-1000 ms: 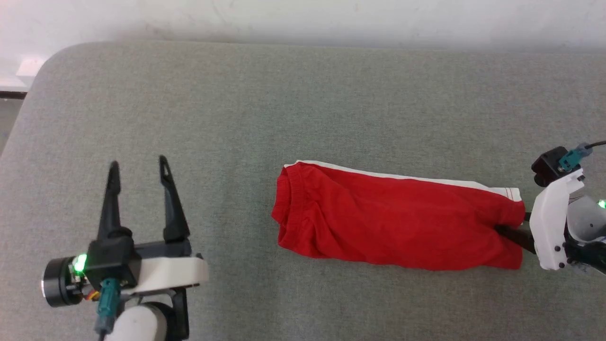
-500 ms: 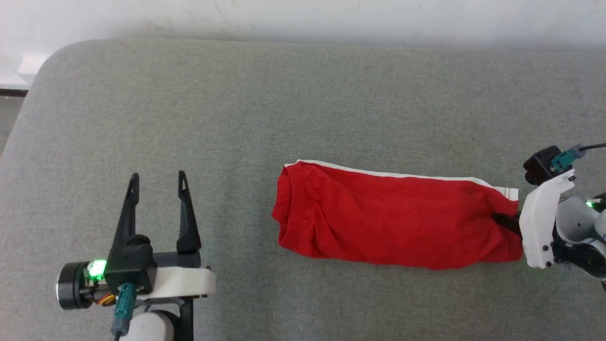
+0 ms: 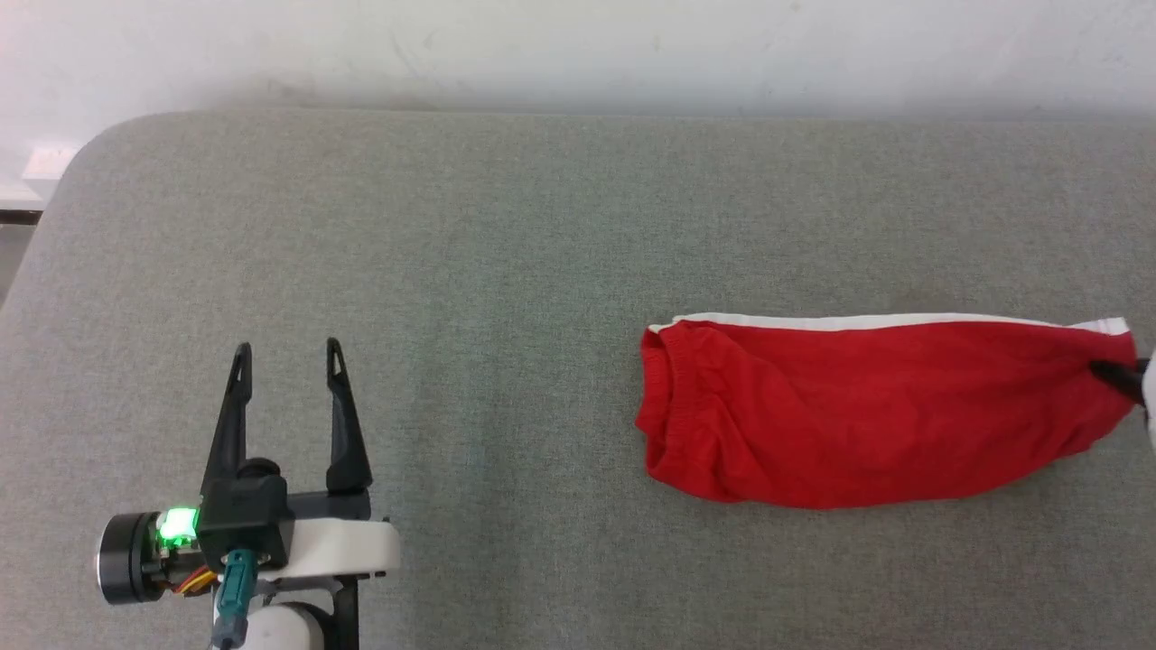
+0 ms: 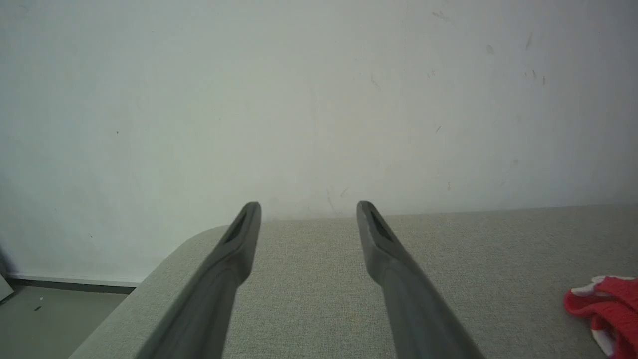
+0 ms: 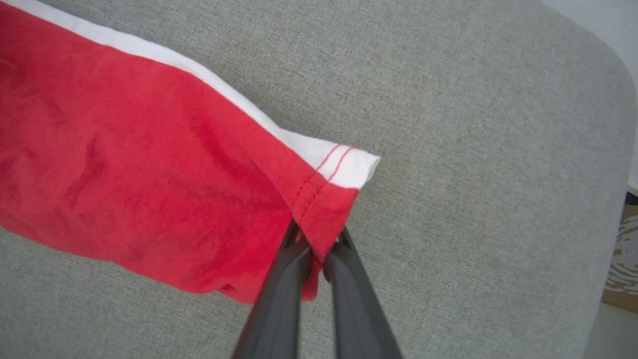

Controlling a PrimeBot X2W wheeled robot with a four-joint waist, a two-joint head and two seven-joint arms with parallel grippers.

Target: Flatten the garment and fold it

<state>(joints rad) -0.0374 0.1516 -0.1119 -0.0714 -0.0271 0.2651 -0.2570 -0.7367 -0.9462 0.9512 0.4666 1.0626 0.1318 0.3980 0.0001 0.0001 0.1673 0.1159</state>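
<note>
The garment (image 3: 867,411) is red with a white stripe along its far side, lying stretched lengthwise on the grey cushion at the right of the head view. Its gathered waistband faces left. My right gripper (image 3: 1115,375) pokes in at the right edge, shut on the hem. From the right wrist, the garment (image 5: 149,169) hem is pinched between the two dark fingers of my right gripper (image 5: 317,239). My left gripper (image 3: 287,357) stands open at the lower left, far from the cloth, with nothing between its fingers. The left wrist view has my left gripper (image 4: 308,212) open and a red corner of the garment (image 4: 605,306) at lower right.
The grey padded surface (image 3: 452,271) has a rounded corner at the far left and meets a white wall (image 3: 578,45) at the back. Floor shows past the left edge (image 4: 55,319). The surface's right edge (image 5: 610,209) lies close to my right gripper.
My right gripper has shut on the garment's hem and pulled it to the right, stretching it out. The head view has shifted slightly. My left gripper stayed open, drawn back a little.
</note>
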